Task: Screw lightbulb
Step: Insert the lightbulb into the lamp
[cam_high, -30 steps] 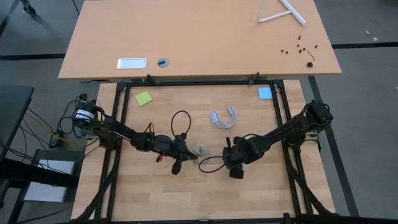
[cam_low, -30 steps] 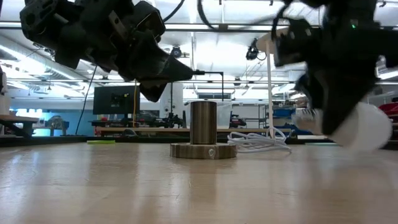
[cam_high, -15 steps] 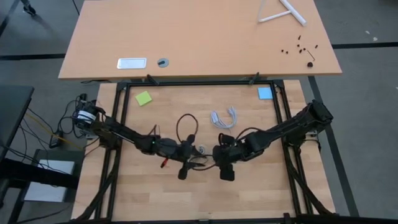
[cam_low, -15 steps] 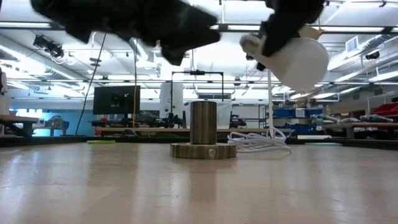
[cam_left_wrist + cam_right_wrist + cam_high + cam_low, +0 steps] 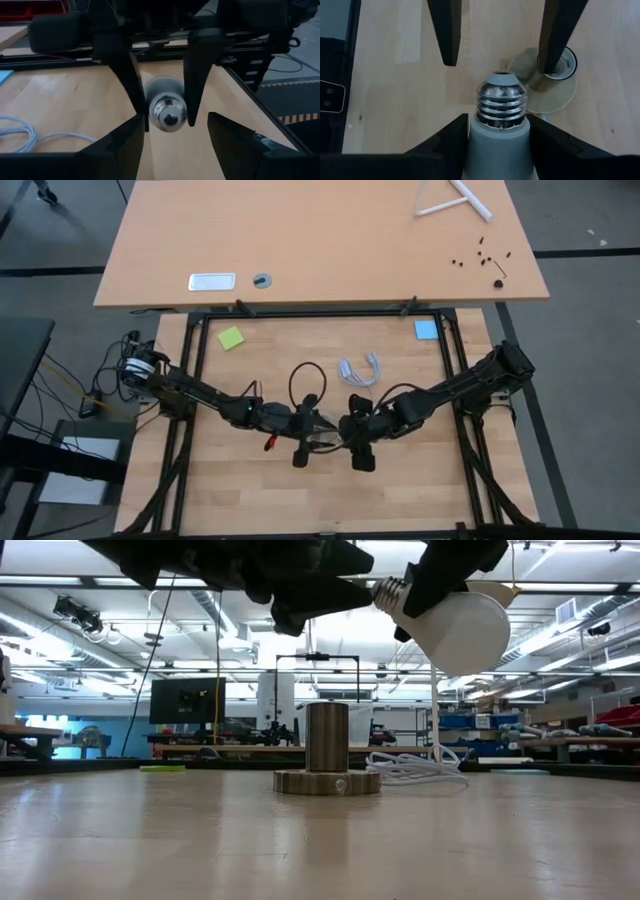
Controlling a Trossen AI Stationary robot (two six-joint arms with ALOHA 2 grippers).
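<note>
- Lightbulb [image 5: 499, 131]: matt frosted white globe; ribbed screw end shiny silver metal.
- Socket [image 5: 327, 753]: brushed metal cylinder on a metal disc base, dull sheen.
- Desk [image 5: 400, 490]: pale wood planks, smooth satin finish.
- Right pincer [image 5: 497, 137]: fingers matt black plastic.
- Cord [image 5: 361, 370]: glossy white plastic.

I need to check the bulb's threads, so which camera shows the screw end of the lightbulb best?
The right wrist view: the lightbulb is in its lower middle, its ribbed metal base sharp. The low view shows it side-on, raised in the right gripper. The left wrist view sees only its tip end-on; the high view hides it.
</note>
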